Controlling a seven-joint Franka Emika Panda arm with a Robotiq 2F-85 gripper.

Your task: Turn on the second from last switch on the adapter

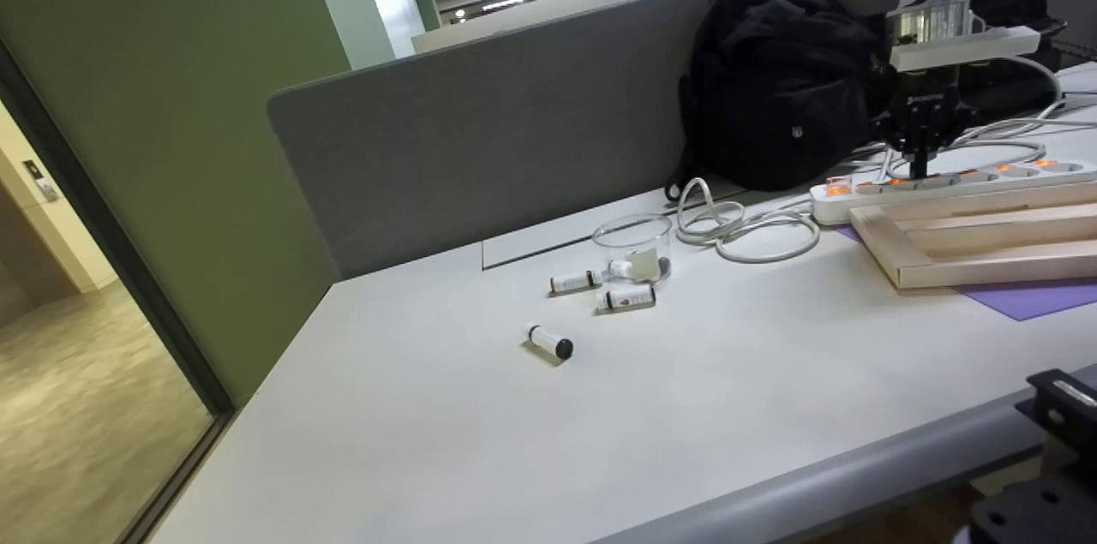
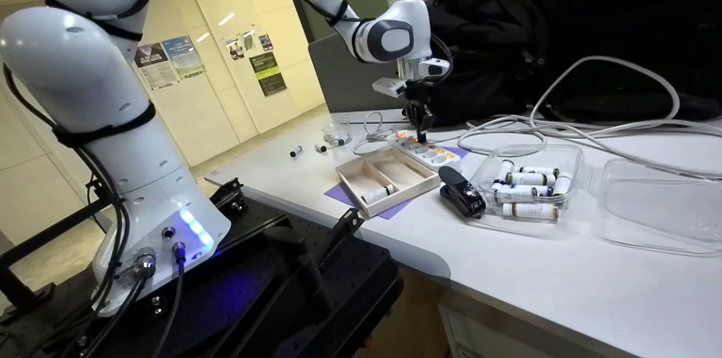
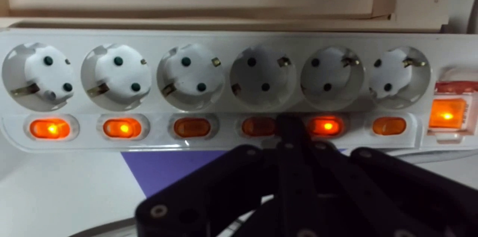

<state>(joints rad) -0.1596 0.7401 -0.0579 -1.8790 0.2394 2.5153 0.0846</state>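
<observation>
The adapter, a long white power strip (image 3: pixel 226 112), lies across the wrist view and shows in both exterior views (image 1: pixel 891 200) (image 2: pixel 424 150). It has a row of round sockets above a row of orange switches. Two switches at the left (image 3: pixel 49 128) glow, as does one (image 3: pixel 325 126) just right of my fingertips. The far-right oval switch (image 3: pixel 389 125) and two in the middle (image 3: pixel 192 127) are dark. The square main switch (image 3: pixel 447 114) is lit. My gripper (image 3: pixel 293 127) is shut and empty, its tips pointing down between a dark and a lit switch. Contact cannot be told.
A wooden tray (image 2: pixel 366 169) lies alongside the strip on purple paper (image 2: pixel 341 194). A black backpack (image 1: pixel 776 90) stands behind, with white cords (image 1: pixel 763 227) nearby. A stapler (image 2: pixel 462 191), clear box (image 2: pixel 527 152), cup (image 1: pixel 634 227) and small vials (image 1: pixel 548 343) are on the table.
</observation>
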